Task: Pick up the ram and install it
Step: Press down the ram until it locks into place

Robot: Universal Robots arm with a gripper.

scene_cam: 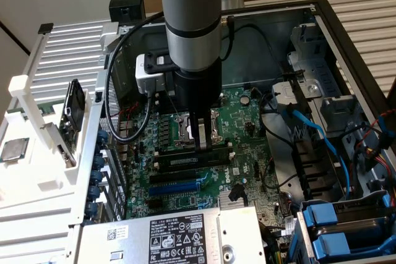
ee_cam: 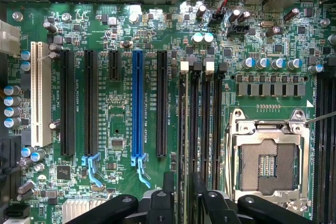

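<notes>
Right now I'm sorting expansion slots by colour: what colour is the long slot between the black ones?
Blue; the slot shows best in the wrist view.

Your arm drops straight down through the upper centre of the exterior view, end effector (scene_cam: pixel 201 142) pointing downward, fingers slightly parted.

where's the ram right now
In the exterior view the ram lies in a motherboard memory slot, directly under the gripper, beside the empty processor socket.
</notes>
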